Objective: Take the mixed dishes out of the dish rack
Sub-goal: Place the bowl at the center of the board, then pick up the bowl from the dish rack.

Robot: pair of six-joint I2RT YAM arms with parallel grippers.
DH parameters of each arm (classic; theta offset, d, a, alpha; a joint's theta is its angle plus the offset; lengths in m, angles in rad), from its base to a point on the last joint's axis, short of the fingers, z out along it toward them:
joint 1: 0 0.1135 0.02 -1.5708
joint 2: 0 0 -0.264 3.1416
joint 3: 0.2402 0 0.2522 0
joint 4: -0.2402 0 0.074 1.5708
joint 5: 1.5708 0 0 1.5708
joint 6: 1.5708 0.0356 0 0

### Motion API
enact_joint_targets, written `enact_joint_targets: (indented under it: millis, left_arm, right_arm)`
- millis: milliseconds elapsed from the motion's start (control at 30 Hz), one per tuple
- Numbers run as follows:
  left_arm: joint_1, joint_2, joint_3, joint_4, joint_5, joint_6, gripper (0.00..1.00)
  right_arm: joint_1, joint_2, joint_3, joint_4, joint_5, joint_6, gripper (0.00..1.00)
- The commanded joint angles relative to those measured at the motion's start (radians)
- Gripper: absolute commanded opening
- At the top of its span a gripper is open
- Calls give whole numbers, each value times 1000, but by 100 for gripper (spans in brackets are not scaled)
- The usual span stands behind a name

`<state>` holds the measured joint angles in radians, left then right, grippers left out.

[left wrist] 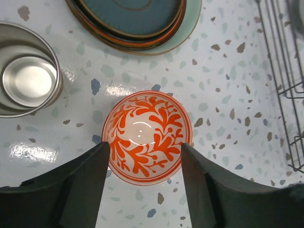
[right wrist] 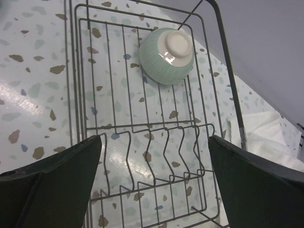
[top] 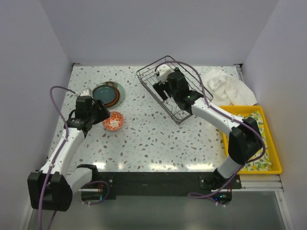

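**Left wrist view: red-patterned bowl on the bench beyond parted fingers**

Left wrist view looks straight down on the left gripper [left wrist: 145, 149]. Its two dark fingers stand apart, above and short of an upright red-patterned bowl [left wrist: 146, 137] that rests on the speckled bench [left wrist: 228, 95]. The fingers are clear of the bowl's rim. Beyond the fingertips lies a stack of plates [left wrist: 133, 19], a teal one on top. Beyond and to the left of the fingertips stands a steel cup [left wrist: 28, 78].

Right wrist view shows the right gripper [right wrist: 154, 142] spread wide and holding nothing, hanging over the dish rack [right wrist: 227, 71]. A pale green bowl [right wrist: 166, 57] lies upside down in the rack, just beyond the fingertips and between their lines. No other dish shows in this view of the rack. A white cloth [right wrist: 270, 137] lies outside the rack, to the right of the gripper.

Judging from this, the patterned bowl has been placed, and the green bowl is the next piece to unload. The left gripper should lift straight up. The right gripper should reach forward and down, then close across the rounded wall of the green bowl, which may slip.
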<state>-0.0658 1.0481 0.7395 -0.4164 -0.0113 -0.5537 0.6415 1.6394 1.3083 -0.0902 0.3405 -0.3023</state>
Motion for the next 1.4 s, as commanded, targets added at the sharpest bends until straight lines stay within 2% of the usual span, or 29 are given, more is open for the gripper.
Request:
enact_joint_targets:
  millis: [0,33,100,300,500,800,1100,1367]
  left_arm:
    - [6,-100,66,-74,4,35,70]
    - [6,-117,70,-84,4,37,70]
    - [6,-169,72,-117,4,35,78]
    - [6,-281,72,-196,-4,21,83]
    - [4,-318,96,-243,-16,15,84]
    - [4,-298,112,-263,-16,9,84]
    - [-3,-290,120,-283,-15,12,83]
    - [-8,-280,118,-282,-7,9,84]
  right_arm:
    - [-55,71,110,36,-41,-32,98]
    - [-80,86,150,32,-50,-15,98]
    - [-104,140,196,18,-70,23,98]
    - [-170,246,356,0,-150,335,98]
    - [-184,401,522,-101,-60,604,97]
    - [-209,516,589,-109,-12,925,97]
    - [-238,573,540,-25,-1,1157,97]
    - [-236,611,536,-16,61,1311,98]
